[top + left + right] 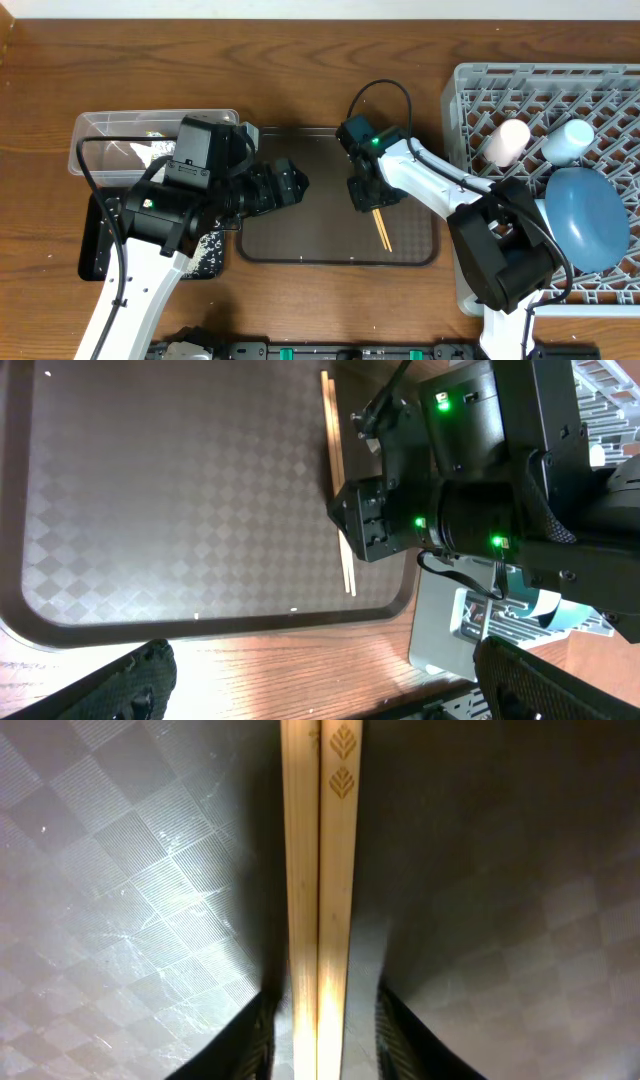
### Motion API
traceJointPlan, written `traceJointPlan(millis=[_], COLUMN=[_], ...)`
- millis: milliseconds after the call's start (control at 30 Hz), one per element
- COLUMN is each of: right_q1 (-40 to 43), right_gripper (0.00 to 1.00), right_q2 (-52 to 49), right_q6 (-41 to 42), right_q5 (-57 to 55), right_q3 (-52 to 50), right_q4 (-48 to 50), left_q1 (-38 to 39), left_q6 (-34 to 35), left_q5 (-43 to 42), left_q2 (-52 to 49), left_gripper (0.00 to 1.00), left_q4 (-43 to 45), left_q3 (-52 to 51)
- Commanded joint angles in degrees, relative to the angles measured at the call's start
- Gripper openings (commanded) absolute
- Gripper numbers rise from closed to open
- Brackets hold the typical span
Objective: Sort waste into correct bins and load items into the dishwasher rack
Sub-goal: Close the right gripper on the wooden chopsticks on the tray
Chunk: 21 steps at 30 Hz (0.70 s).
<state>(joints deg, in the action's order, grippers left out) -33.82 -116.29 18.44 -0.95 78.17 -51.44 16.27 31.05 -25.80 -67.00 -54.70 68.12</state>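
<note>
Left gripper (288, 185) hung spread wide over the left part of the brown serving tray (300, 238), holding nothing; two wooden chopsticks (381, 228) lay side by side, touching, on the tray's right half, long axis running toward its near edge; right gripper (367, 195) stood over their middle, fingers (250, 1045) parted astride the pair, not pinching; judged the nearer arm; dishwasher rack (470, 110) lay further right.
</note>
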Motion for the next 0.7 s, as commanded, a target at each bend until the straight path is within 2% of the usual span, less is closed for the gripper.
traceJointPlan(millis=[0,67,167,433,500,567,667], right_q1=[0.61,0.79,1.05,1.73,1.73,1.73,1.73], right_gripper=[0.44,0.52,0.54,0.41,0.33,0.21,0.18], right_q2=[2.71,4.52,6.25,6.58,6.56,6.56,6.56], right_q6=[-0.50,-0.50,-0.52,-0.50,-0.48,-0.48,-0.46], right_q5=[-0.11,-0.11,-0.15,-0.50,-1.07,-1.90,-2.05], right_q3=[1.29,1.29,1.29,1.27,1.27,1.27,1.27], right_q4=[-0.20,-0.24,-0.48,-0.68,-0.52,-0.55,-0.35], left_q1=[-0.24,-0.24,-0.24,-0.24,-0.24,-0.24,-0.24], left_q6=[-0.79,-0.79,-0.79,-0.79,-0.79,-0.79,-0.79], left_q5=[-0.55,-0.55,-0.55,-0.55,-0.55,-0.55,-0.55], left_q2=[0.02,0.02,0.02,0.02,0.02,0.02,0.02], left_gripper=[0.98,0.98,0.98,0.98,0.98,0.98,0.98], left_q4=[-0.11,-0.11,-0.11,-0.11,-0.11,-0.11,-0.11], left_q3=[0.70,0.68,0.70,0.70,0.68,0.70,0.68])
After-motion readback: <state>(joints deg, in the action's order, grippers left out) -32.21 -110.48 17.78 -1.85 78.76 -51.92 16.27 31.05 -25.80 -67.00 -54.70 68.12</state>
